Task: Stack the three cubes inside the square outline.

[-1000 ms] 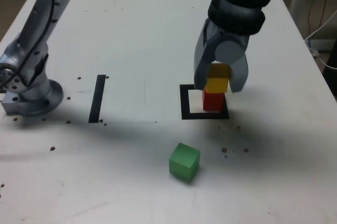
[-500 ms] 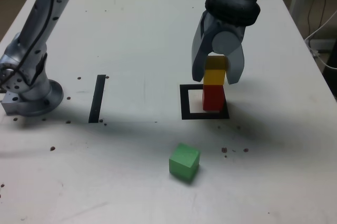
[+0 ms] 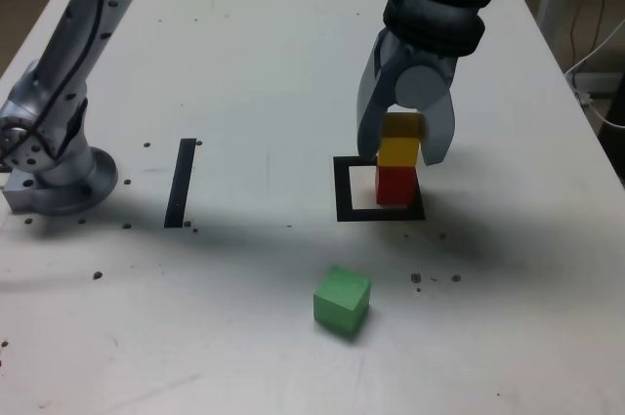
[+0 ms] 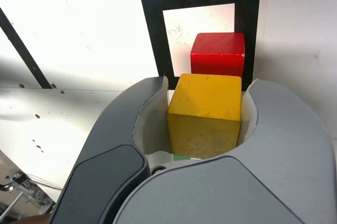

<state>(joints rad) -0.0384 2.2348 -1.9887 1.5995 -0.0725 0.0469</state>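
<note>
My grey claw points straight down from my wrist, its two curved fingers closed around the small yellow cube.

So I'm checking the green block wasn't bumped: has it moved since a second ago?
No. The green block sits at the same spot in the exterior view, equally far below the black square as before.
</note>
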